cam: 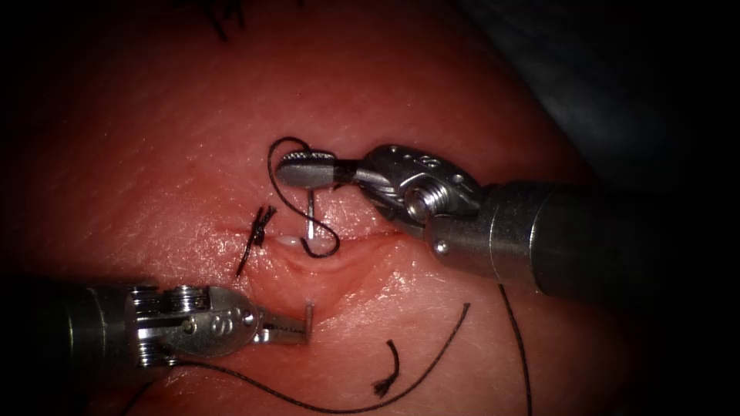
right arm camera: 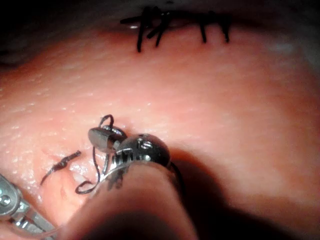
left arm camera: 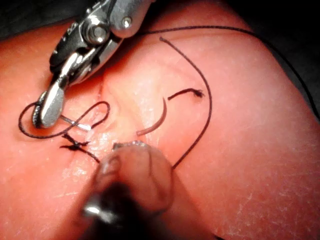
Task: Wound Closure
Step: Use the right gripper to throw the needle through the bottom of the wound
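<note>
Left pincer (cam: 297, 330) of mine is beside the needle (cam: 310, 314) near its tip, where it emerges below the cut (cam: 362, 245); the other end (cam: 310, 217) stands above the cut, so the needle runs through the tissue (cam: 154, 154). Right pincer (cam: 304, 169) is clenched on the needle above the cut.

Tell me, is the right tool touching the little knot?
Apart. The endoscope view shows bare tissue between the right tool and the knot.

Silver wristed tools (cam: 297, 171) on dark grey shafts (cam: 539, 239)
</note>
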`<state>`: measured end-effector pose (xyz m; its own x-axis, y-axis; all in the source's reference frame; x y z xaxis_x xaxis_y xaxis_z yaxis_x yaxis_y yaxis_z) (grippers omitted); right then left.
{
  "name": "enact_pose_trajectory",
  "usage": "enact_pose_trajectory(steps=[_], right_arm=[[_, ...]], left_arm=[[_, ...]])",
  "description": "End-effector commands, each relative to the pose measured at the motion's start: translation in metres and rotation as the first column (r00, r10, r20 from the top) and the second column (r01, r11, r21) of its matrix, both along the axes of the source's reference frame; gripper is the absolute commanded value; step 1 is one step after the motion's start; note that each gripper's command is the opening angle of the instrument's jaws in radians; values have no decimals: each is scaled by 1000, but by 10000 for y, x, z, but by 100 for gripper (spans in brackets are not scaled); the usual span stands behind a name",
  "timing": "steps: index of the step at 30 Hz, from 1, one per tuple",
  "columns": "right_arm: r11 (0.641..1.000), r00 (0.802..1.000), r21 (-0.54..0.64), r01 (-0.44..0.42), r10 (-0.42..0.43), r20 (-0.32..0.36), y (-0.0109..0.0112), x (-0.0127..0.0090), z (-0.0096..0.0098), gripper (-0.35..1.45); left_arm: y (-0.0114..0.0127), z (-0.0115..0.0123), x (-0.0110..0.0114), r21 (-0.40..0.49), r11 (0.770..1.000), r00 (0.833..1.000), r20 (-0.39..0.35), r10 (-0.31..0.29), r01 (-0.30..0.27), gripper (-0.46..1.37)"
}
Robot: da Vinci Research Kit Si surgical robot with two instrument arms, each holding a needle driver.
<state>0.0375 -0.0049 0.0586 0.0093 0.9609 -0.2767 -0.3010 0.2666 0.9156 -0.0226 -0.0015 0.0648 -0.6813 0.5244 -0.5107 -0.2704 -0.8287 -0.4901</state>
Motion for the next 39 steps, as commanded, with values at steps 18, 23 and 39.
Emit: enact_pose_trajectory(steps=[18, 23, 39], right_arm=[[988, 997, 149, 45, -53, 49, -74, -8, 8, -35], [989, 998, 141, 33, -39, 39, -78, -9, 10, -35], [991, 997, -114, -69, 66, -28, -36, -11, 15, 66]], left_arm=[[0, 1, -2, 7, 1000, 1000, 5, 4, -4, -35], [0, 1, -2, 5, 1000, 1000, 7, 2, -2, -35], [0, 3, -1, -44, 999, 999, 33, 33, -31, -35]])
